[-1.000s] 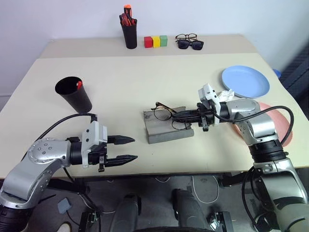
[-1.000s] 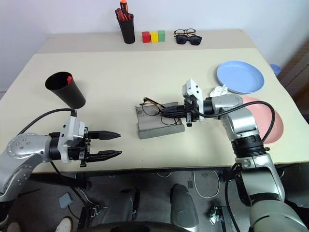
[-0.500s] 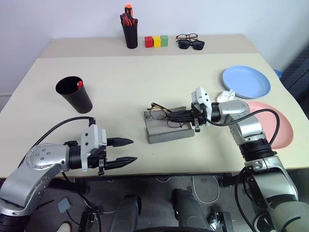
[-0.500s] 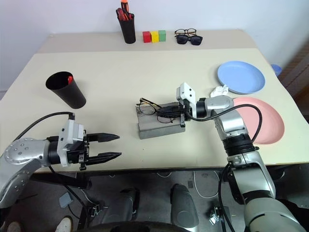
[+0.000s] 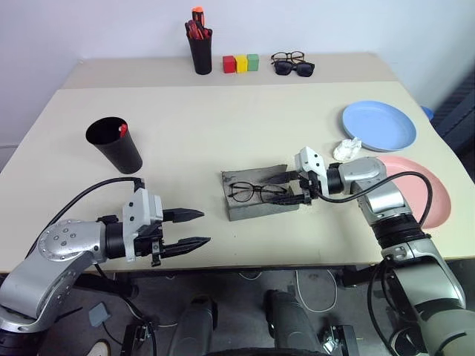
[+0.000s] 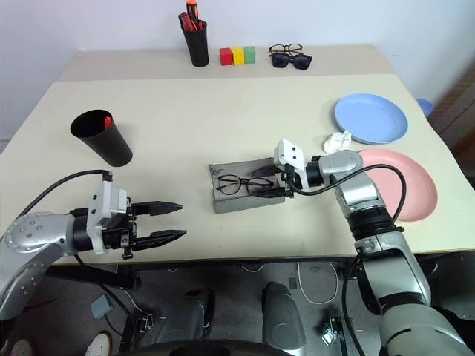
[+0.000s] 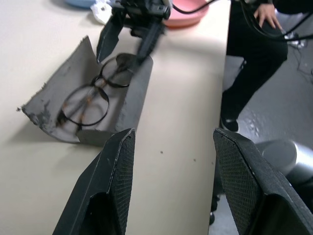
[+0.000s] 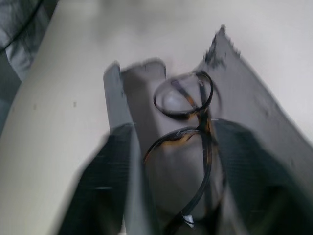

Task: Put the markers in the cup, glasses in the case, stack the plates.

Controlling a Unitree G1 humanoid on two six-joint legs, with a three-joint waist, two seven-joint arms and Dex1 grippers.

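In the centre of the frame the glasses lie in the open case, the right tool spread beside them, left tool spread and empty; a marker shows in the cup, plates unstacked at right.

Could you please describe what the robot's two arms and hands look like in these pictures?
Both arms are built of rounded silver-grey metallic segments joined by black rings, and a black cable loops loosely along each. Near each wrist sits a small white boxy module. The left hand and the right hand each end in two slim black fingers that taper to points; in the left wrist view their inner pads show a fine cross-hatched texture.
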